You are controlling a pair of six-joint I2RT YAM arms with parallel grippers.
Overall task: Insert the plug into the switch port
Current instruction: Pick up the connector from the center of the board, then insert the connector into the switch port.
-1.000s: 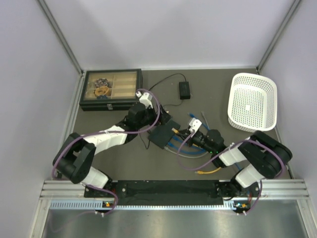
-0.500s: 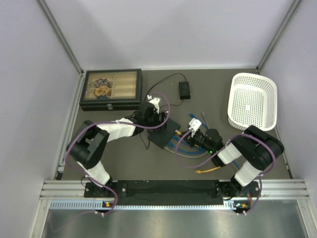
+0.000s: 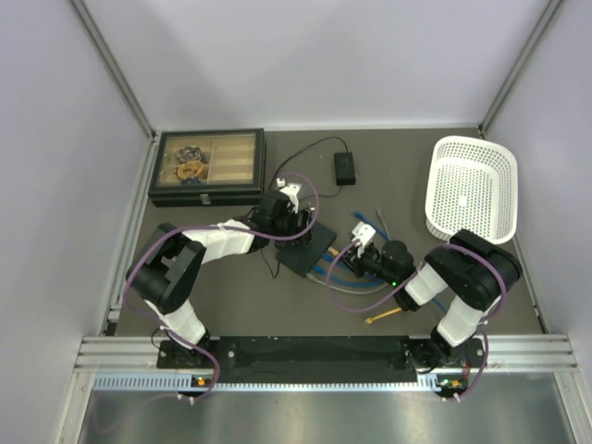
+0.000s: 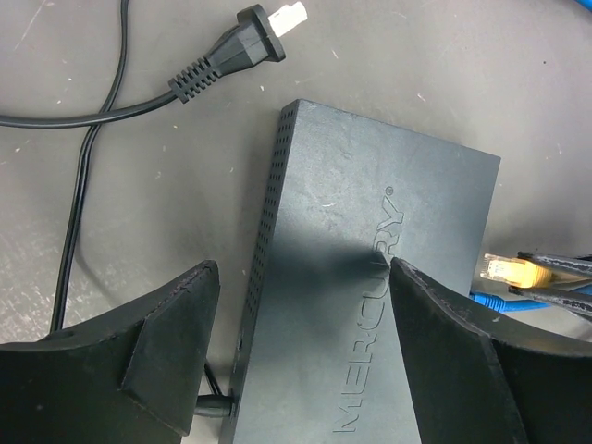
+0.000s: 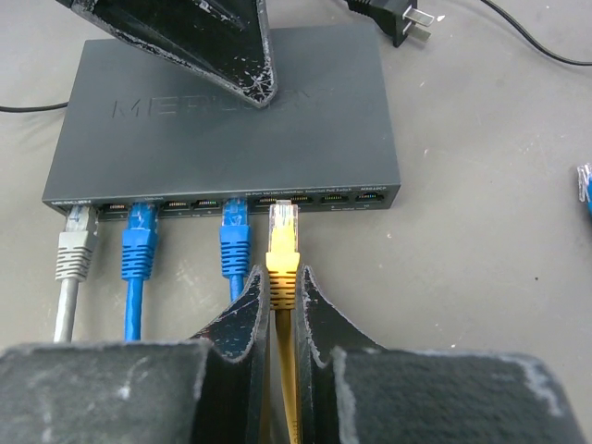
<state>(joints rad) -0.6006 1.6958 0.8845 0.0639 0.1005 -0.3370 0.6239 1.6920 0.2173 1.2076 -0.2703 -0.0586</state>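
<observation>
Now the plug: the yellow plug (image 5: 282,242) sticks out forward from the tips of the right claw (image 5: 281,277), pointing at the switch (image 5: 305,120).
Right claw: clenched tight on the yellow plug, one finger on each side of it.
Switch port: the switch port (image 5: 283,198) is on the near edge of the switch, right in front of the plug's clear tip, next to the blue plugs (image 5: 235,236).
Plug and port: the tip is at the mouth of the port; I cannot tell if it has gone in.
Left claw: the left claw (image 4: 303,277) is spread wide over the switch, holding nothing.
Left fingers: one finger (image 5: 222,46) comes down to the switch's top; I cannot tell if it touches.
Other ports: a grey plug (image 5: 76,242) and two blue plugs sit in ports further left.
Hidden: the right claw covers the yellow wire behind the plug.
Top view: the plug and port are too small to make out.
</observation>
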